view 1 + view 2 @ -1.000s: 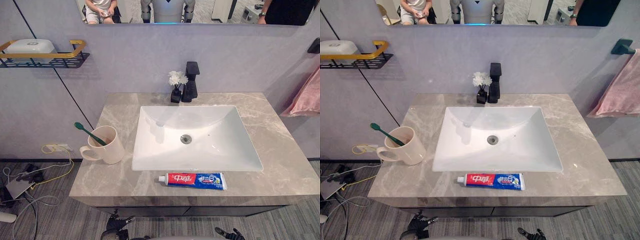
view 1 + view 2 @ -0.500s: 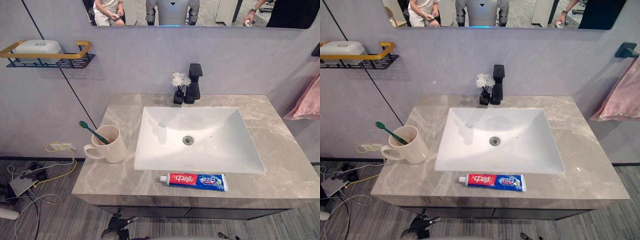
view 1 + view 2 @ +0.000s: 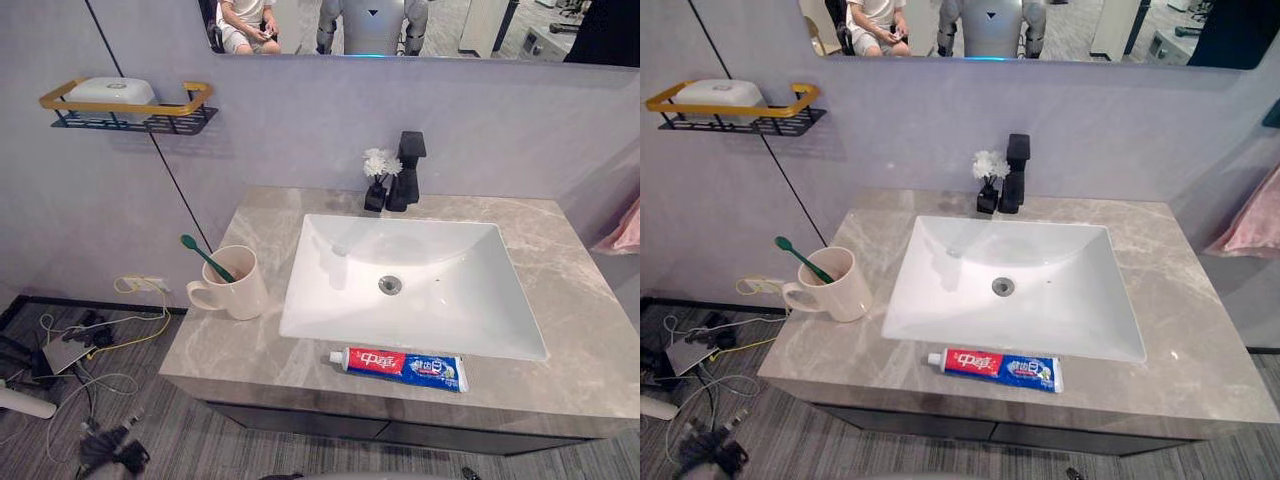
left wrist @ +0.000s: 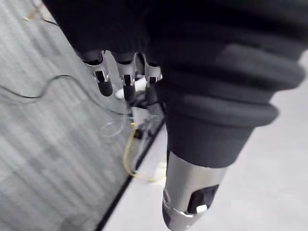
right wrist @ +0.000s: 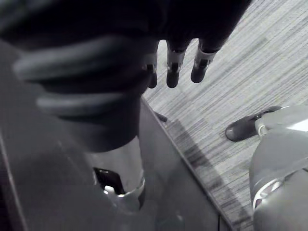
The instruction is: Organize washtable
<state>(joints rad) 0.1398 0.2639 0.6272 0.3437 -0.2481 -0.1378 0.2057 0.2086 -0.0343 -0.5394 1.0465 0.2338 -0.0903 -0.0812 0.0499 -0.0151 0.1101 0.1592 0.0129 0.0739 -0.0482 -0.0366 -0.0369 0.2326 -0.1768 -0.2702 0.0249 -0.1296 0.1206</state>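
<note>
Right side of the worktop (image 3: 578, 290) lies bare, wide room from the basin's rim out to the end; the basin (image 3: 330, 280) takes the middle, sunken and open from above; the front strip is narrow, and the toothpaste tube (image 3: 405, 366) lies along it just beside the rim; on the left the mug (image 3: 240, 283) stands near the basin, its toothbrush (image 3: 205, 257) slanting up and outward; bare stone before and behind it; at the back, the black tap (image 3: 408, 172) and flower vase (image 3: 376, 195) block the centre; a wall shelf (image 3: 150, 122) juts high left; a pink towel (image 3: 1252, 222) hangs off right.
</note>
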